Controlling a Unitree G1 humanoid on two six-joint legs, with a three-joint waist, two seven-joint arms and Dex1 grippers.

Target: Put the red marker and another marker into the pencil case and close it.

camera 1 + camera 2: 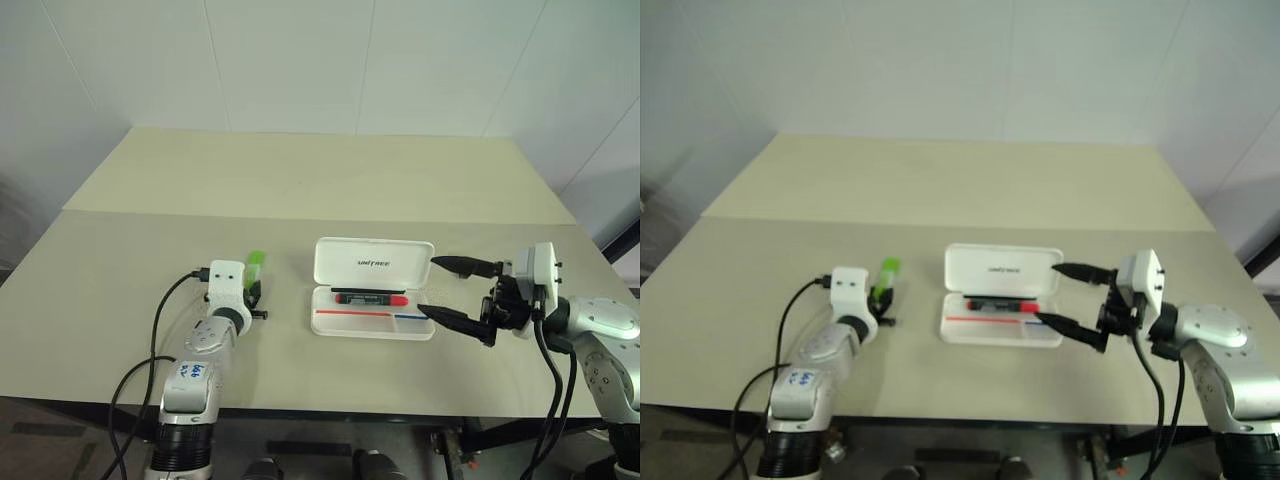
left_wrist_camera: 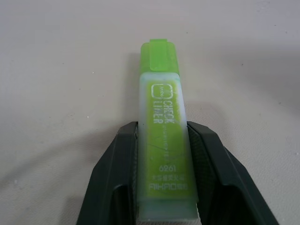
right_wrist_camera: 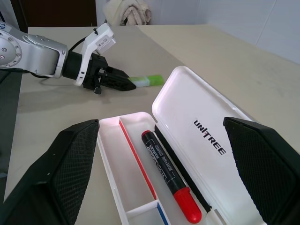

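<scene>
The white pencil case (image 1: pixel 373 262) lies open at the table's middle, lid standing up at the back. The red marker (image 1: pixel 372 298), black with a red cap, lies inside its base along the hinge side, also seen in the right wrist view as the red marker (image 3: pixel 168 180). The other marker, a green highlighter (image 1: pixel 255 263), lies on the table left of the case. My left gripper (image 1: pixel 252 290) is shut on its near end; both fingers (image 2: pixel 115 178) press its sides. My right gripper (image 1: pixel 427 285) hangs open just right of the case, nothing between its fingers (image 3: pixel 61 168).
The beige table (image 1: pixel 300 180) stretches far behind the case, with a seam across it. A black cable (image 1: pixel 160 320) runs along my left arm near the front edge. White walls stand behind the table.
</scene>
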